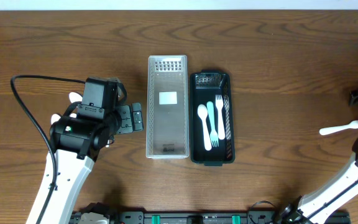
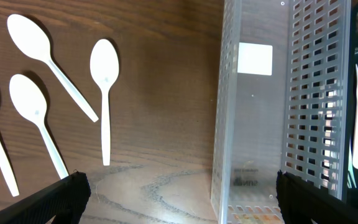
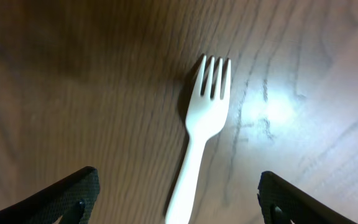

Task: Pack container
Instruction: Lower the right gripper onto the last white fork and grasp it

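1. Under my right gripper (image 3: 176, 185), jaws apart, a white fork (image 3: 205, 106) lies untouched on the table (image 3: 73, 74).
2. Black container (image 1: 194, 124), well apart, holds cutlery (image 1: 211, 124).
3. My left gripper (image 2: 179, 186) gapes empty beside the clear basket (image 2: 253, 112).

Evenly bright from above in the overhead view, soft shadows only. Bright glare patch on the table (image 3: 278, 106) right of the white fork (image 3: 205, 121), perhaps slightly blurred; dim toward that picture's left edge.
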Action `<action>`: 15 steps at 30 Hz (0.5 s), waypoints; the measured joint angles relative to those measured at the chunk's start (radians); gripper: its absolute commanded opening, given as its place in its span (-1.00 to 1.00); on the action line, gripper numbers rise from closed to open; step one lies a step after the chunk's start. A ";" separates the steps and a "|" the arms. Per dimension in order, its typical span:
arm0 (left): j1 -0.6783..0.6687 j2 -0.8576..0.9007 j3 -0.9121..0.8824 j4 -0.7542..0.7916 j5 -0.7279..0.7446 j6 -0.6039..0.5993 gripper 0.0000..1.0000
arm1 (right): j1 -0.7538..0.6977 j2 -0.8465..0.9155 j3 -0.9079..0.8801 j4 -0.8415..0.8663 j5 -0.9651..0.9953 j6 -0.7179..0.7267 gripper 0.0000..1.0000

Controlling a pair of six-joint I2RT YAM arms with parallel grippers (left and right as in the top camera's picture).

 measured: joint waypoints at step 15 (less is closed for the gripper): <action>0.000 0.000 0.000 0.000 0.000 0.000 0.96 | -0.011 0.012 -0.084 0.060 0.106 0.045 0.69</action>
